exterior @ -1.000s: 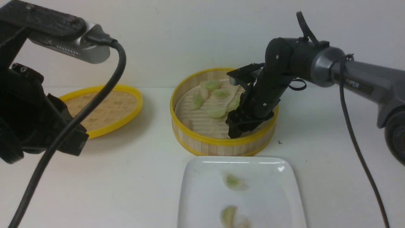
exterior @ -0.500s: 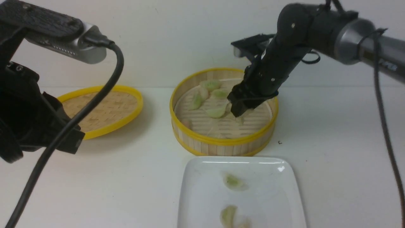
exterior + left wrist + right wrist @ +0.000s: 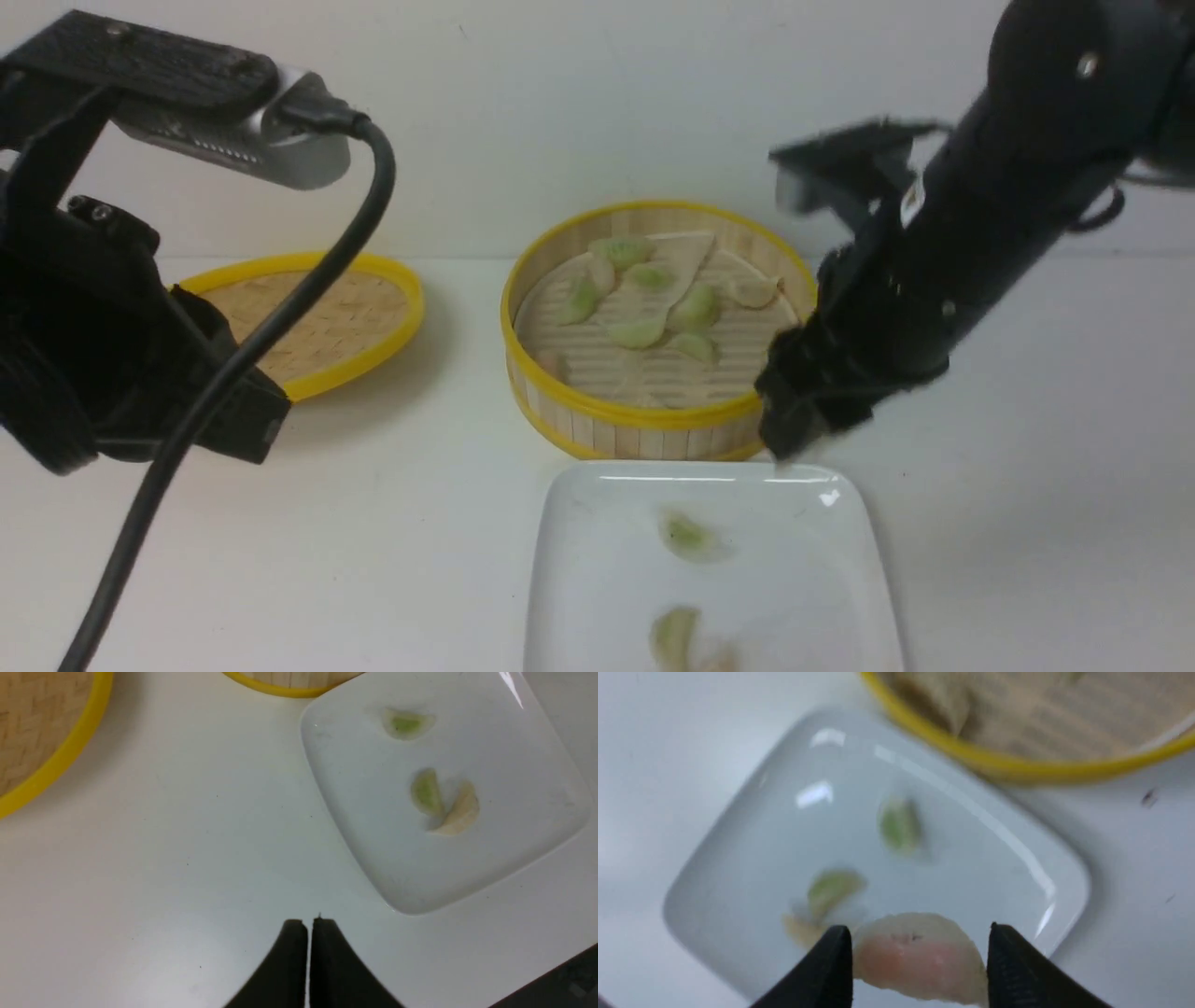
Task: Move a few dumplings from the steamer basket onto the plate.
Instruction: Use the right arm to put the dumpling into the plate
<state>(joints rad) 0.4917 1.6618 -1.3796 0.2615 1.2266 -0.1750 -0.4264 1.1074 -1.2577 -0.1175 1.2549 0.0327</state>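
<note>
The steamer basket [image 3: 579, 411] stands at the middle back and holds several pale green dumplings [image 3: 695, 308]. The white square plate [image 3: 812, 579] lies in front of it with three dumplings [image 3: 404, 722] on it. My right gripper [image 3: 920, 952] is shut on a pinkish-orange dumpling [image 3: 920, 956] and holds it above the plate [image 3: 738, 849]; in the front view the gripper [image 3: 794, 439] hangs over the plate's far right corner, beside the basket's front rim. My left gripper [image 3: 308, 926] is shut and empty over bare table to the left of the plate [image 3: 514, 826].
A shallow yellow-rimmed woven lid [image 3: 317, 313] lies at the back left. The left arm and its cable [image 3: 187, 411] fill the left foreground. A small dark speck [image 3: 1149, 797] lies on the table right of the basket. A white wall stands behind.
My right gripper rose out of the basket with the pinkish dumpling and moved forward and right to the plate's far edge. The left arm barely shifted.
</note>
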